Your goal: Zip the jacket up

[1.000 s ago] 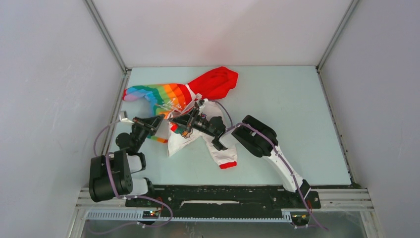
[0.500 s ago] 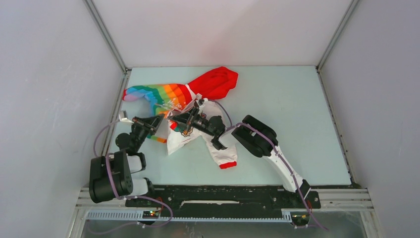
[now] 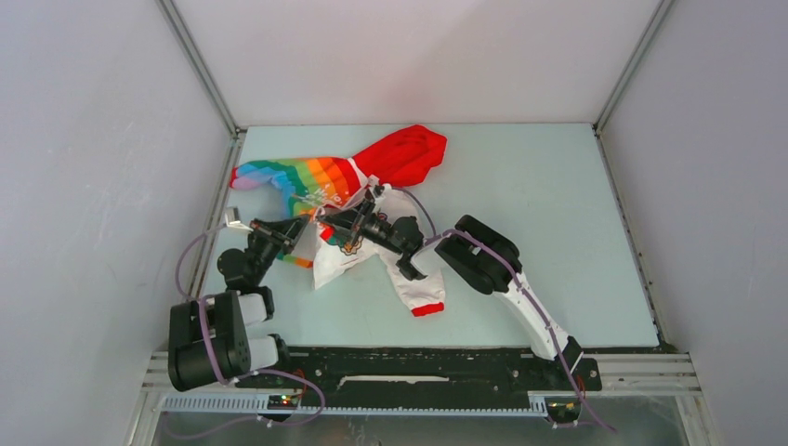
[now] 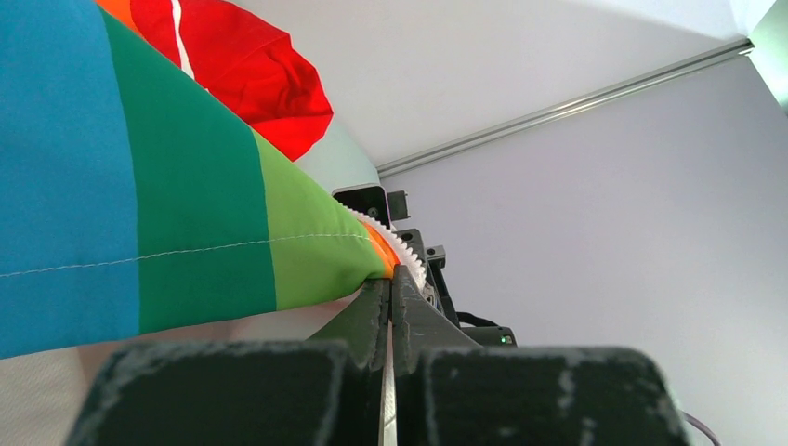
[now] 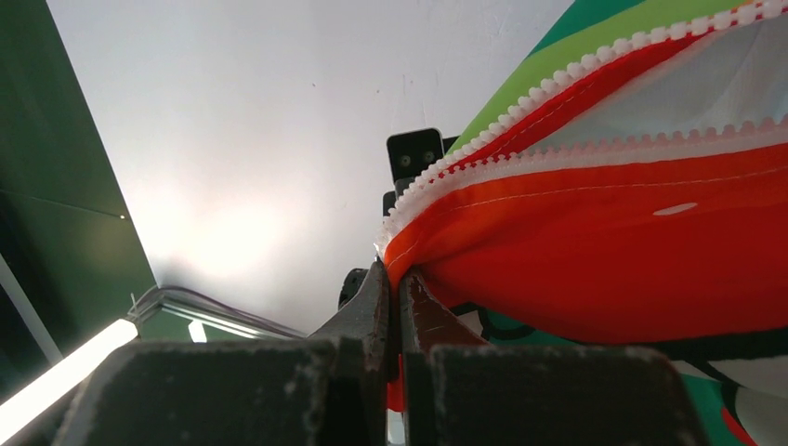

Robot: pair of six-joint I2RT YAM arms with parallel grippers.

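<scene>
Jacket [image 3: 307, 181] zipper edges sit clamped inside left fingers [image 4: 364, 321] and right fingers [image 5: 370, 302].

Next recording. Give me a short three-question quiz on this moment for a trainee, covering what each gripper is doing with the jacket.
1. True or false: the left gripper is shut on the rainbow-striped edge of the jacket.
2. Which colour is the hood, lying toward the far side of the table? A red, B blue, C white.
3. Fill in the blank: in the right wrist view, the right gripper pinches red-orange fabric just below a row of white zipper ____.

Key: 1 true; 2 A; 3 teeth.
</scene>
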